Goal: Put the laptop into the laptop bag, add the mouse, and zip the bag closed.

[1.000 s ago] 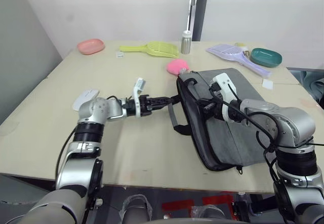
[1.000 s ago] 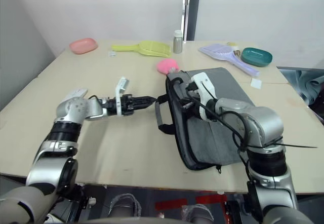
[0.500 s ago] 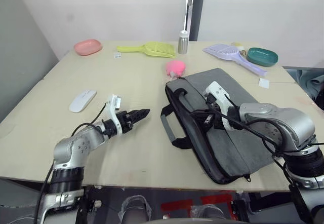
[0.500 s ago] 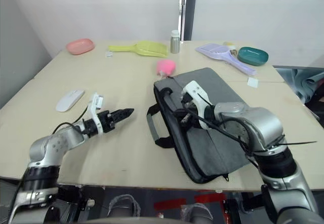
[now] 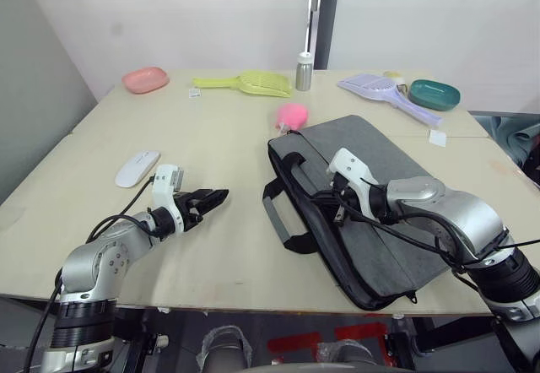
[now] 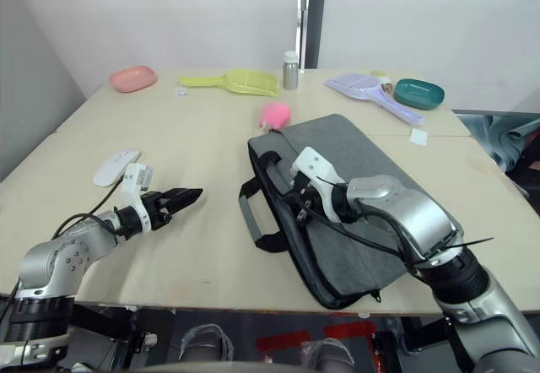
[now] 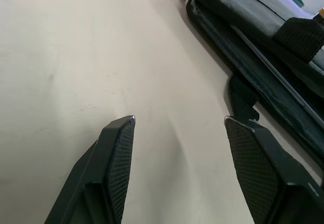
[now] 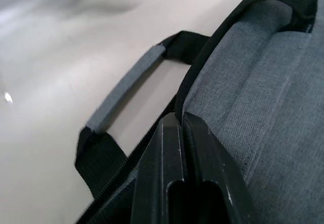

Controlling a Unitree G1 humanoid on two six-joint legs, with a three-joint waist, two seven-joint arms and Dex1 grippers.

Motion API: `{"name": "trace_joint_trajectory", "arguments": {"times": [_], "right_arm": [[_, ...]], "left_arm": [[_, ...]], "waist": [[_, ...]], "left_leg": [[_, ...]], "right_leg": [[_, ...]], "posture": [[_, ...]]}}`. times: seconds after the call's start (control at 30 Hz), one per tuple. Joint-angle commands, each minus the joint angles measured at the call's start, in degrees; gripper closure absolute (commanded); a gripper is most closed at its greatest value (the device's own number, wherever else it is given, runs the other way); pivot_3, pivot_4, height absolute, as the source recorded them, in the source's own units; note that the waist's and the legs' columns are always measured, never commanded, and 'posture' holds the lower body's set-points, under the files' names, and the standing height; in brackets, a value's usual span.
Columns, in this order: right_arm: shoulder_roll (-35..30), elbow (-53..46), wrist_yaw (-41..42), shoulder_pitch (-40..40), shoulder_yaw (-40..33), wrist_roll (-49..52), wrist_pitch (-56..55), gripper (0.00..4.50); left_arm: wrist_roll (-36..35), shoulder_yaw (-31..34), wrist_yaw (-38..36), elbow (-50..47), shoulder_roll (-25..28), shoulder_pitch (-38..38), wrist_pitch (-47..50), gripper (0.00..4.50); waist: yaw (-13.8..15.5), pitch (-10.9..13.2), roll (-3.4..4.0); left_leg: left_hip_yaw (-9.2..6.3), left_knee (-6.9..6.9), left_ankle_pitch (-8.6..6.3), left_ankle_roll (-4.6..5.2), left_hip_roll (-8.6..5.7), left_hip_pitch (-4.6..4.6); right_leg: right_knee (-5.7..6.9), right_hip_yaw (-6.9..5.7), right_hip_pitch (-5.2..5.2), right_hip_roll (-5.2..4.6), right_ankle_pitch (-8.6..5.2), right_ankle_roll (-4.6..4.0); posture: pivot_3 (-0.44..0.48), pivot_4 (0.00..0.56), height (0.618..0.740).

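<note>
The grey laptop bag (image 5: 396,196) lies flat on the table's right half, with its black handles (image 5: 278,217) and zipper edge facing left and a pink fluffy ball (image 5: 293,114) at its far corner. My right gripper (image 5: 336,210) is shut, its tips pressed against the black zipper edging (image 8: 188,89); anything pinched between them is hidden. My left gripper (image 5: 217,196) hovers open just above the bare table, left of the handles and clear of the bag. The white mouse (image 5: 137,169) rests on the table further left. The laptop is hidden.
Along the table's far edge sit a pink dish (image 5: 146,78), a yellow scoop (image 5: 247,81), a metal bottle (image 5: 304,70), a lilac scoop (image 5: 388,90) and a green dish (image 5: 434,94). A small white slip (image 5: 438,137) lies right of the bag.
My left gripper has drawn back from the bag's handle toward the left and now stands open over the table. The right gripper stays at the zipper edge. The camera view has shifted.
</note>
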Motion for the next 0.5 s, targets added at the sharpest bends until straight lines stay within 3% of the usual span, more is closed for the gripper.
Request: {"name": "trace_joint_trajectory", "arguments": {"times": [0.03,0.27,0.4,0.5], "right_arm": [[0.5,0.0,1.1,-0.4,-1.3,-0.8,-3.0,4.20],[-0.2,-4.8,4.0,4.4,-10.2,3.5,-6.5,1.80],[-3.4,-6.7,6.0,9.7,-18.7,4.6,-10.3,0.58],[-7.6,-4.1,7.2,17.0,-25.0,-2.7,-22.3,0.58]], "left_arm": [[-0.8,0.6,-3.6,-0.4,1.5,0.3,-2.0,1.52],[3.2,2.4,-4.3,-6.5,6.1,6.0,-7.5,1.51],[0.4,9.2,-9.1,-0.8,10.0,5.6,-10.3,1.51],[2.6,14.2,-13.2,11.5,15.8,2.8,-15.4,1.51]], "waist": [[0.0,0.0,0.00],[-0.1,0.0,-0.02],[0.0,0.0,-0.04],[0.6,0.0,-0.11]], "left_leg": [[0.00,0.00,0.00,0.00,0.00,0.00],[0.03,-0.04,-0.02,0.09,0.01,-0.02],[0.02,-0.04,-0.06,0.17,0.02,0.01],[0.06,-0.02,-0.14,0.37,0.02,0.05]], "right_leg": [[0.00,0.00,0.00,0.00,0.00,0.00],[-0.06,-0.01,-0.01,0.00,-0.01,-0.03],[-0.03,-0.01,-0.02,0.00,-0.02,-0.04],[-0.02,0.03,-0.01,-0.01,0.00,-0.05]], "posture": [[0.000,0.150,0.740],[0.000,0.150,0.740],[0.000,0.150,0.740],[0.000,0.150,0.740]]}}
